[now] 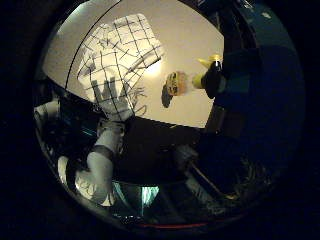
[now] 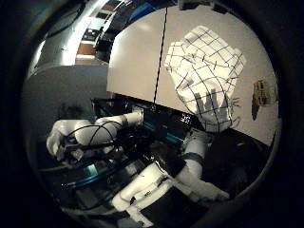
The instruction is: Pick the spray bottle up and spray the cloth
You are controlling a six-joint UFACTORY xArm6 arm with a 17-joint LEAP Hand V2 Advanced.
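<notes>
hand (image 2: 156,175) | white rounded finger shells split by black bands and black joint blocks | smooth pale fingertips (image 2: 61,137), bulbous and glossy | dark body under the fingers with teal-lit strips | finger (image 1: 102,165) built as a white cylinder ringed by a black collar, ending in a rounded white tip

Spray bottle (image 1: 211,75) perhaps, half behind dark edge

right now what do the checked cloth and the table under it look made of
Checked cloth: soft woven fabric, matte, judging by its crumpled folds. Table: smooth, hard, pale top, perhaps laminate; light glares off it beside the cloth.
</notes>
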